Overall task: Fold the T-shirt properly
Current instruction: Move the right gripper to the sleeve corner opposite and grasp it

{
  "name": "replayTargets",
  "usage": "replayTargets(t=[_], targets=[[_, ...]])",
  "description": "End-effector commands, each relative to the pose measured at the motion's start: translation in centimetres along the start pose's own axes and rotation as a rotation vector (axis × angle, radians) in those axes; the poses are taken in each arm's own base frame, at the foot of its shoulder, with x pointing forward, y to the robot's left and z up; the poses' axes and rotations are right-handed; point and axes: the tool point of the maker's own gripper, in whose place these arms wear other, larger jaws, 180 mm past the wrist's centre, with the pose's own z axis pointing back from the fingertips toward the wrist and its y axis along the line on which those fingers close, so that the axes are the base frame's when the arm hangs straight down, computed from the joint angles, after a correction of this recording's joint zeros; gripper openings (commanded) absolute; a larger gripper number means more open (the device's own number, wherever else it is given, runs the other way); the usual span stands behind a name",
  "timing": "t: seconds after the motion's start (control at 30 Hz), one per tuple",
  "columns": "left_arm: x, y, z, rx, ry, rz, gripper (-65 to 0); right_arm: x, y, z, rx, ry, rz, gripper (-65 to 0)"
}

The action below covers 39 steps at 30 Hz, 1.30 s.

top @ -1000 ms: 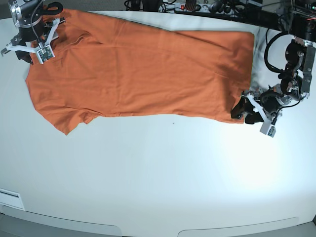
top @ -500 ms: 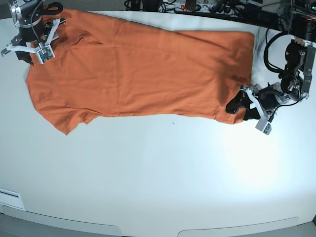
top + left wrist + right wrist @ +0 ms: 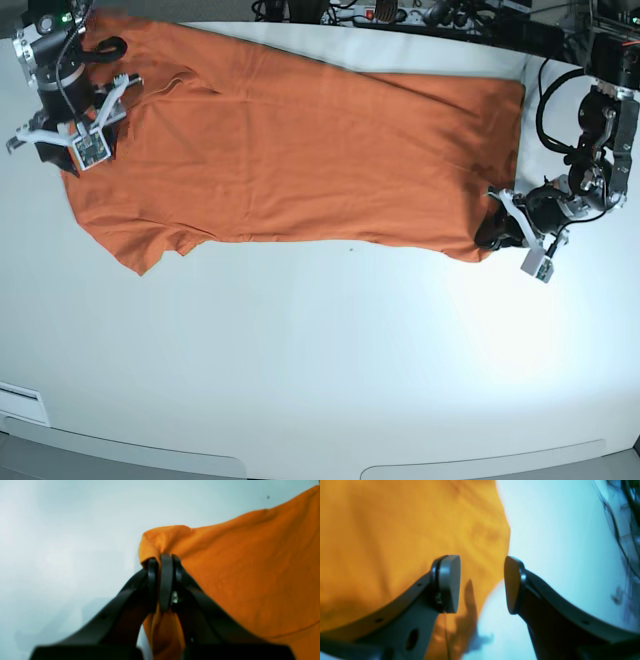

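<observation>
Since the last frame the T-shirt is shifting right, lying spread flat across the white table. Left gripper is clamping its bunched lower corner; right gripper is hovering with jaws spread over the sleeve edge.

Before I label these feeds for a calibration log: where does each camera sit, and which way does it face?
Base: high over the white table, looking down; both arms show.
Left wrist: behind the left gripper, jaws shut on the T-shirt corner.
Right wrist: behind the right gripper, jaws open above the shirt's edge.
All three share the T-shirt and table.
</observation>
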Motion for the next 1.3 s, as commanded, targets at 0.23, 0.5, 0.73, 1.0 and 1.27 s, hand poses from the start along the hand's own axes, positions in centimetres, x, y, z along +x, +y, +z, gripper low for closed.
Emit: replayTargets(t=[0.23,0.5,0.73,1.0,1.27], targets=[[1.5,0.3,0.6,0.001,-0.03,-0.013,-65.0,2.4,-3.0,-7.8,0.129,-0.088,-0.197,-33.7],[1.3,0.3,0.6,0.0,-0.027,-0.012,-65.0,3.2,-6.0,-14.9,0.342,-0.072,-0.486,-33.7],[1.1,0.3,0.6,-0.001,-0.024,-0.009,-65.0,0.5,-6.7,-18.8,0.479,0.062,-0.671,-33.7],[1.2,0.2,0.6,-0.004,-0.028,-0.004,-65.0,-1.1,-2.7,-18.2,0.699,0.163,-0.843,-33.7],[1.2,0.2,0.6,-0.004,-0.028,-0.004,-65.0,0.1,-1.3,-17.2,0.805,0.157,-0.88,-34.4]])
